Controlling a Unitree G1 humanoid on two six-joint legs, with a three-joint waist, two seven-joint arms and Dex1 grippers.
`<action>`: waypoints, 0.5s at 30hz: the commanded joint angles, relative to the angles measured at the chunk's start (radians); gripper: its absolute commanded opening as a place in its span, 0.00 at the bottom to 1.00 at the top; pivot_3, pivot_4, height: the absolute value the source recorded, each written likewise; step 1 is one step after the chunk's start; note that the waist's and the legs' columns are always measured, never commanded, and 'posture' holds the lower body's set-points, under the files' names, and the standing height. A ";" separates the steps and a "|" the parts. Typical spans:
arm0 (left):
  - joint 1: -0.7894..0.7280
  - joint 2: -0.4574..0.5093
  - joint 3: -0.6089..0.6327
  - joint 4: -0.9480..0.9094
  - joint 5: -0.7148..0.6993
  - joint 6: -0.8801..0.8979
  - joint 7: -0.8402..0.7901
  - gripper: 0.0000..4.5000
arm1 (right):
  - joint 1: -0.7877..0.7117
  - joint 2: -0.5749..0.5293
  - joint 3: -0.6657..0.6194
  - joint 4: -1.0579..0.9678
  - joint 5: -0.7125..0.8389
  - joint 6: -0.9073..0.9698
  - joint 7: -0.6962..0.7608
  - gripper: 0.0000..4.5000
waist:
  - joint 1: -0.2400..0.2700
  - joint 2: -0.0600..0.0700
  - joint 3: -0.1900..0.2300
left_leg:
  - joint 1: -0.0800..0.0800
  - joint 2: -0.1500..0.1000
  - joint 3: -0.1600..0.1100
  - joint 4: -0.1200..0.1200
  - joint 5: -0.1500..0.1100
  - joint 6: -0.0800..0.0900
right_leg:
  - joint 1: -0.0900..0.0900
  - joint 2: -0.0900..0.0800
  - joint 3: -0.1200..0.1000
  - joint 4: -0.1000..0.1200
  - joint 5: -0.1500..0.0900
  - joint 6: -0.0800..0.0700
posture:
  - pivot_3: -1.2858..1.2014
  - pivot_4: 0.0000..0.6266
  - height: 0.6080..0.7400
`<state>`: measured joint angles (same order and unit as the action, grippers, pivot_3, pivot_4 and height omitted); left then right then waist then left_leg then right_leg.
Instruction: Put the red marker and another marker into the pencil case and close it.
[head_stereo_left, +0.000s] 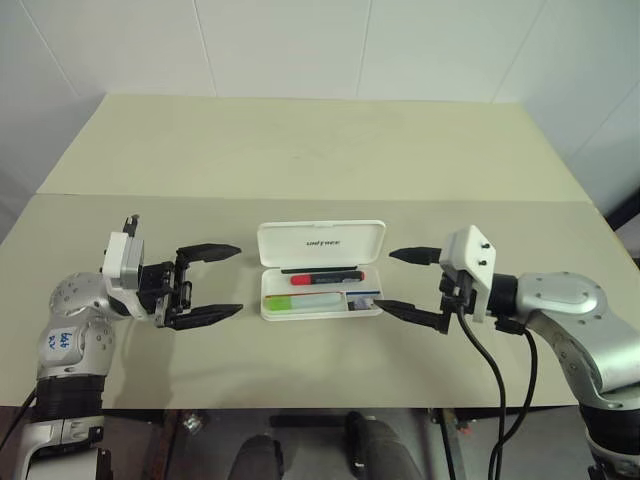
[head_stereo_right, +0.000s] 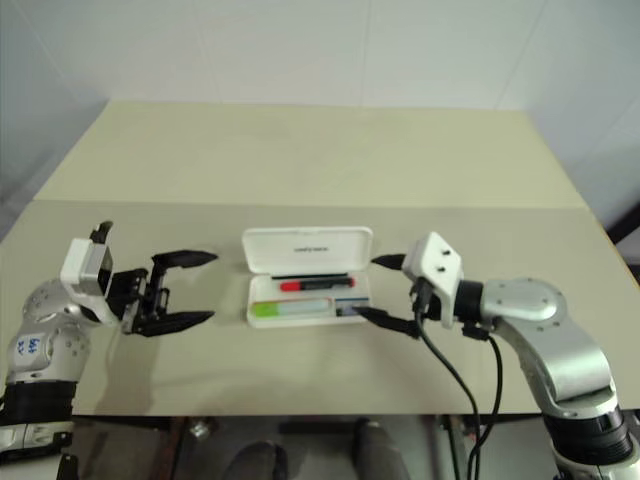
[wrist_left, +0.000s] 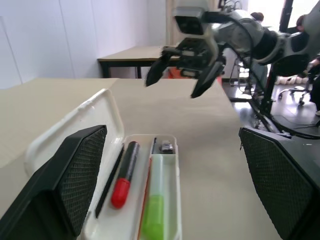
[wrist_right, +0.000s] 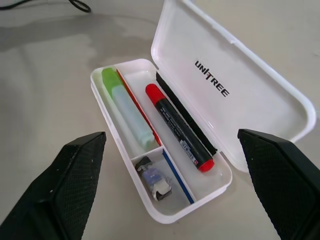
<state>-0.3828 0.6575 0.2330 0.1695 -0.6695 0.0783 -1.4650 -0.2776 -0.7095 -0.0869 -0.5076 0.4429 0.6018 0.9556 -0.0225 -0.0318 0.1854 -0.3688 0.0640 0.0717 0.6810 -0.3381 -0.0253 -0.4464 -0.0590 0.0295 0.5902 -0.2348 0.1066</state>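
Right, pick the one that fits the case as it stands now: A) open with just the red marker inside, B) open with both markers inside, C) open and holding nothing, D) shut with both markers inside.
B: the case has its lid raised, and the red marker and the green highlighter both lie in its tray.

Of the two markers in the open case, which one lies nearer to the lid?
The red marker, slim, black-bodied; the chunky green highlighter lies on its far side from the lid.
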 joint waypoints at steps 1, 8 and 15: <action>-0.064 0.021 0.015 0.057 0.030 -0.033 0.004 1.00 | 0.015 -0.012 -0.049 -0.030 0.016 -0.057 -0.012 0.99 | -0.003 0.000 0.000 | 0.000 0.000 0.000 0.000 0.000 0.000 | 0.000 0.000 0.000 0.000 0.000 0.000 | 0.52 0.24 1.00; -0.240 0.005 0.004 0.269 0.114 -0.132 0.032 1.00 | 0.029 -0.014 -0.052 -0.012 -0.007 -0.088 -0.061 0.99 | -0.002 0.000 0.000 | 0.000 0.000 0.000 0.001 0.001 0.000 | 0.000 0.001 0.000 0.001 0.001 0.001 | 0.52 0.24 1.00; -0.414 -0.007 -0.014 0.478 0.189 -0.163 0.076 0.73 | 0.055 0.001 -0.090 -0.027 0.032 -0.115 -0.081 1.00 | 0.000 0.000 0.000 | -0.002 0.000 0.000 0.001 0.001 0.000 | 0.000 0.001 0.000 0.001 0.001 0.002 | 0.52 0.24 1.00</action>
<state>-0.7541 0.6416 0.2124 0.6263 -0.4932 -0.0571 -1.3951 -0.2260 -0.7113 -0.1319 -0.5053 0.4446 0.5141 0.8784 -0.0225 -0.0318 0.1853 -0.3708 0.0638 0.0715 0.6818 -0.3374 -0.0257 -0.4462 -0.0580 0.0299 0.5916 -0.2337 0.1086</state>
